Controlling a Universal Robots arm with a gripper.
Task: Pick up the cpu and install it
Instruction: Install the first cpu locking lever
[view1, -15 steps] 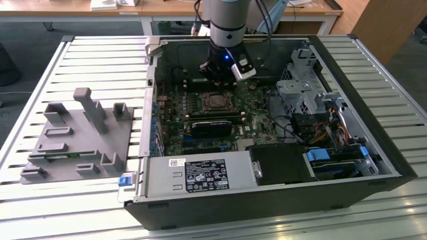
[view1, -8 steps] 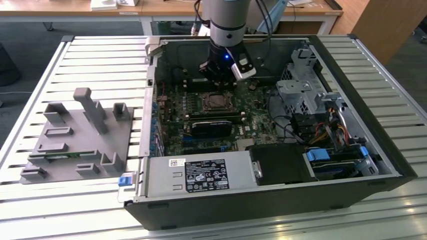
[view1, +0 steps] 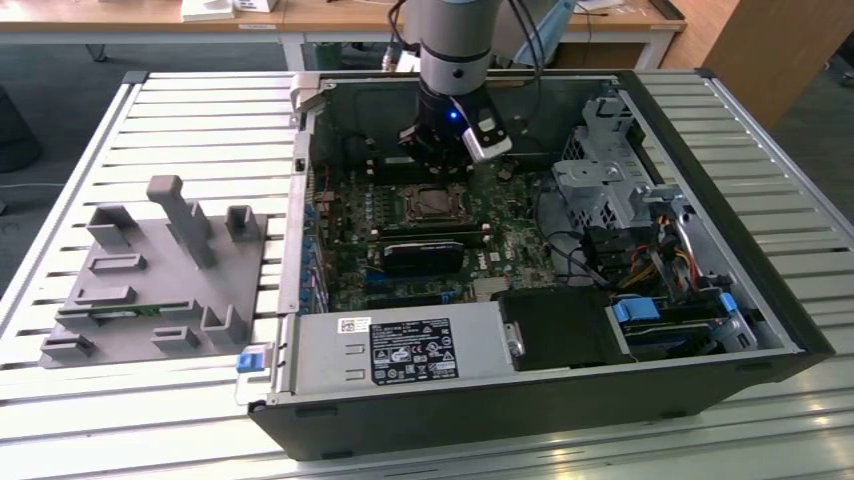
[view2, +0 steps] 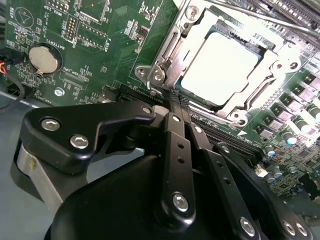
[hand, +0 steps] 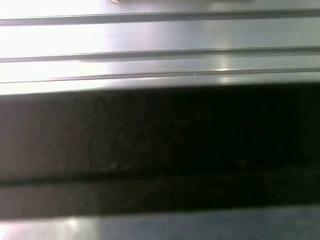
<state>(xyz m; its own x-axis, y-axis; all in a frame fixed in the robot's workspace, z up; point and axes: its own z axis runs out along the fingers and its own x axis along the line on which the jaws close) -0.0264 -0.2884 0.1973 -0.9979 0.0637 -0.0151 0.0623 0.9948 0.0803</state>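
Observation:
The cpu (view2: 220, 62), a small square chip with a bright silver top, lies flat in the motherboard socket with the metal frame (view2: 167, 55) around it. In the exterior view the cpu (view1: 430, 204) sits in the middle of the green board inside the open computer case. My gripper (view1: 437, 168) hangs just behind it, close over the board. In the second wrist view the gripper (view2: 175, 100) has its two black fingers (view2: 172, 150) pressed together with nothing between them. Their tips rest at the socket's edge, beside one corner of the frame, off the chip itself.
The case walls (view1: 304, 190) enclose the board. A power supply (view1: 400, 350) fills the near side, and a drive cage (view1: 601, 185) with cables stands at the exterior view's right. A grey fixture block (view1: 147, 280) sits on the slatted table at the left. A coin battery (view2: 42, 56) is on the board.

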